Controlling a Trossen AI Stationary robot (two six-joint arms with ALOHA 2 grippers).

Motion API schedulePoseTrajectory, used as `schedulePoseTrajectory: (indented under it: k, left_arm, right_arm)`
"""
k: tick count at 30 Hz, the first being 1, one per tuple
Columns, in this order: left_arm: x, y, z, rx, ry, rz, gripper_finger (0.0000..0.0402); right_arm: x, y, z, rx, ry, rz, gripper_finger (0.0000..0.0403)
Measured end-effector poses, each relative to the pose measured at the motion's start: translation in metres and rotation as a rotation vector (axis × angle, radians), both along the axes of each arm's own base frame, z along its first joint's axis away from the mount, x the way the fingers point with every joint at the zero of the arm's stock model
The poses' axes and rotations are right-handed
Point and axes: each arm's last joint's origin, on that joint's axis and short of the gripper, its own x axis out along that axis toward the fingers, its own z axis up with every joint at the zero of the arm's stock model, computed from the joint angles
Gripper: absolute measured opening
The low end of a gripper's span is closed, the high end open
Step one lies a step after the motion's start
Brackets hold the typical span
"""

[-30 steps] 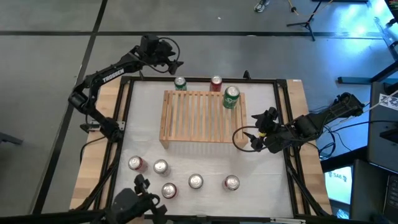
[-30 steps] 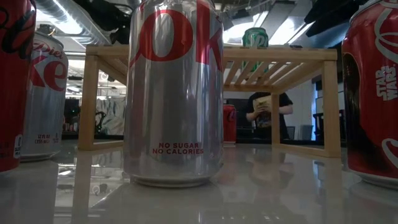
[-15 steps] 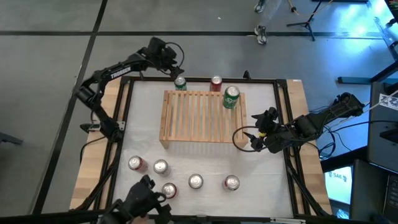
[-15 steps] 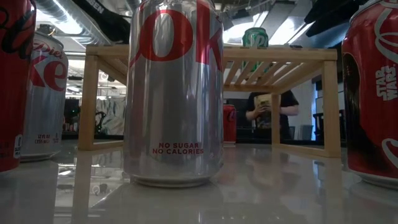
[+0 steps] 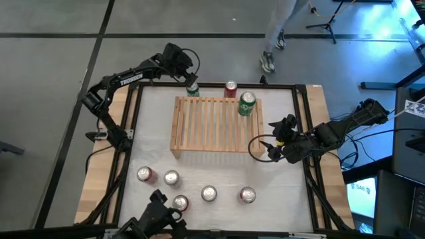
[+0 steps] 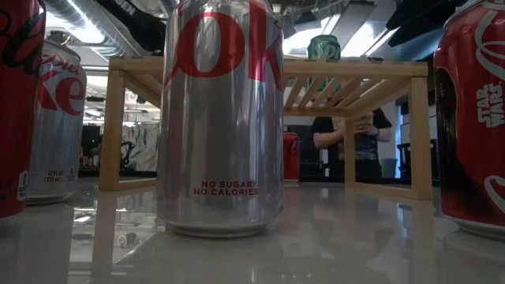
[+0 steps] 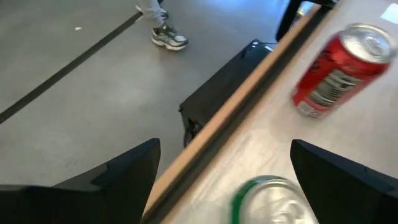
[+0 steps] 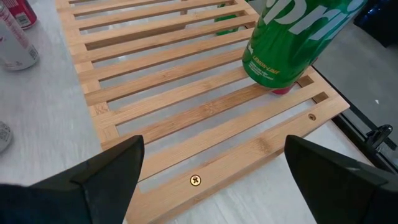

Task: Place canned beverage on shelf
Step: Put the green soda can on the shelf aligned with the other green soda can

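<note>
Hovering left gripper (image 5: pixel 190 81), jaws released, over green can (image 5: pixel 192 89); I centre, descend, clench. Right gripper (image 5: pixel 271 149) released beside shelf (image 5: pixel 212 126).

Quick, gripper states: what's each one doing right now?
Left gripper: open, holding nothing, poised over the green can behind the shelf.
Right gripper: open, holding nothing, beside the shelf's right end.

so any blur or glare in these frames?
Left wrist view: motion-smeared, worst on the green can between the open left gripper's fingers; the red can is softer too. Low view: glossy tabletop mirrors the silver can, bright ceiling lights behind the shelf. High view: blue glare at the right edge. Right wrist view: sharp.
</note>
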Motion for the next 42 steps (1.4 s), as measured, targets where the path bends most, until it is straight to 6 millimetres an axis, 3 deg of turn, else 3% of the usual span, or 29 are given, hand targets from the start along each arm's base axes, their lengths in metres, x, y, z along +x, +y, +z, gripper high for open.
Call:
schedulePoseTrajectory:
  k: [8,20,42]
  left_arm:
    - [0.006,-0.006,0.0,-0.117,-0.091,0.11,0.035]
    - [-0.005,-0.003,-0.006,-0.302,-0.152,0.344,0.035]
    - [-0.005,-0.007,-0.008,-0.496,-0.261,0.499,0.035]
  right_arm:
    - [0.0,0.0,0.0,0.0,0.0,0.0,0.0382]
    - [0.001,0.001,0.001,0.007,-0.012,0.0,0.0382]
    - [0.004,0.003,0.002,0.059,-0.034,0.024,0.0382]
